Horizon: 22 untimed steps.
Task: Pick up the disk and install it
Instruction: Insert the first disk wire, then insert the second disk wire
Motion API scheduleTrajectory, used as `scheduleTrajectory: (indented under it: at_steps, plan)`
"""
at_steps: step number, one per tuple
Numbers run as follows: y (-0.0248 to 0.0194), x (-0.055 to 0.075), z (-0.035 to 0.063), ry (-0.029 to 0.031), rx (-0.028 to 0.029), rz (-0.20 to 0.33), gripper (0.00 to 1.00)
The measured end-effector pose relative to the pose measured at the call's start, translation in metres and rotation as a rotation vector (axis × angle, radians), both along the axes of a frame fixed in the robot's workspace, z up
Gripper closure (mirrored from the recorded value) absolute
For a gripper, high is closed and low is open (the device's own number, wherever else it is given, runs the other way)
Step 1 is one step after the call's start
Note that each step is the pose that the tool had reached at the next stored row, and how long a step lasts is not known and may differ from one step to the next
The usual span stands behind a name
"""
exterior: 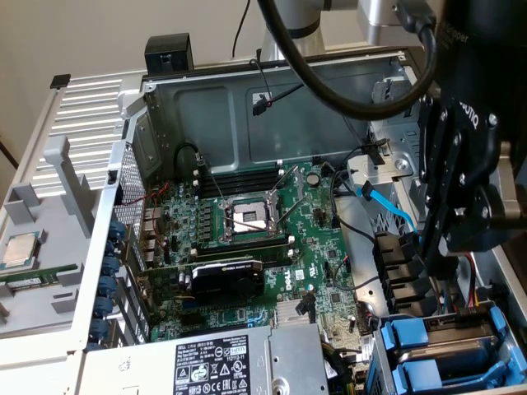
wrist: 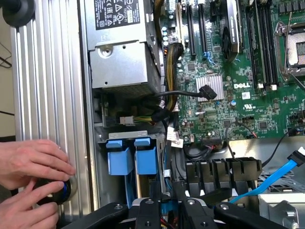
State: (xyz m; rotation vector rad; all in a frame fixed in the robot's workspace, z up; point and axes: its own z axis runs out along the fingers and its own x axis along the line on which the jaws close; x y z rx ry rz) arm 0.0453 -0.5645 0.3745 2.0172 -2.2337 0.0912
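Two blue carrier frames (exterior: 412,336) sit side by side in the drive bay at the near corner of the open computer case, on the exterior view's right. Grey metal of the disk (exterior: 453,325) shows between them. In the wrist view their blue handles (wrist: 120,161) stand upright in the bay; I cannot tell which of the two holds the disk meant. My black gripper (exterior: 435,262) hangs just above and behind the bay, over a row of black cable plugs (exterior: 402,265). Its black links (wrist: 167,217) are beside the carriers, and a bit of blue shows between them.
A person's hands (wrist: 28,174) rest on the case's ribbed outer wall, holding a small black round part (wrist: 61,191). A blue cable (exterior: 391,212) runs past my gripper. The motherboard (exterior: 247,247), black graphics card (exterior: 226,280) and power supply (exterior: 239,362) are inside the case. A small silver chip (exterior: 20,251) lies outside.
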Motion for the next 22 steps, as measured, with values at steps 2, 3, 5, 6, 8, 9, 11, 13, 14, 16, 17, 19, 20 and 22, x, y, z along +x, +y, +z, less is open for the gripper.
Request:
scheduleTrajectory:
  at_steps: [2, 3, 5, 6, 8, 9, 11, 13, 14, 16, 17, 19, 20, 22]
  plan:
    - [0.0, 0.0, -0.0001, 0.0, 0.0001, 0.0, 0.84]
    - [0.0, 0.0, -0.0001, -0.0001, 0.0003, 0.0, 0.84]
    - [-0.0003, 0.0, -0.0002, 0.0, 0.0012, 0.0, 0.84]
    - [-0.0007, 0.0, -0.0002, 0.0, 0.0025, 0.0, 0.84]
    - [-0.0021, 0.0, -0.0001, 0.0, 0.0059, 0.0, 0.84]
    - [-0.0027, 0.0, 0.0, 0.0001, 0.0074, 0.0, 0.84]
    - [-0.004, 0.0, 0.0, 0.0002, 0.0117, 0.0, 0.84]
    - [-0.0061, 0.0, -0.0001, 0.0001, 0.0177, 0.0, 0.84]
    - [-0.0071, 0.0, 0.0, 0.0002, 0.0193, 0.0, 0.84]
    - [-0.0085, 0.0, -0.0001, 0.0002, 0.0212, 0.0, 0.84]
    - [-0.0095, 0.0, 0.0, 0.0002, 0.0224, 0.0, 0.84]
    - [-0.0112, 0.0, -0.0001, 0.0002, 0.0259, 0.0, 0.84]
    - [-0.0119, 0.001, 0.0, 0.0002, 0.0273, 0.0, 0.84]
    - [-0.0136, 0.001, 0.0, 0.0002, 0.033, 0.0, 0.84]
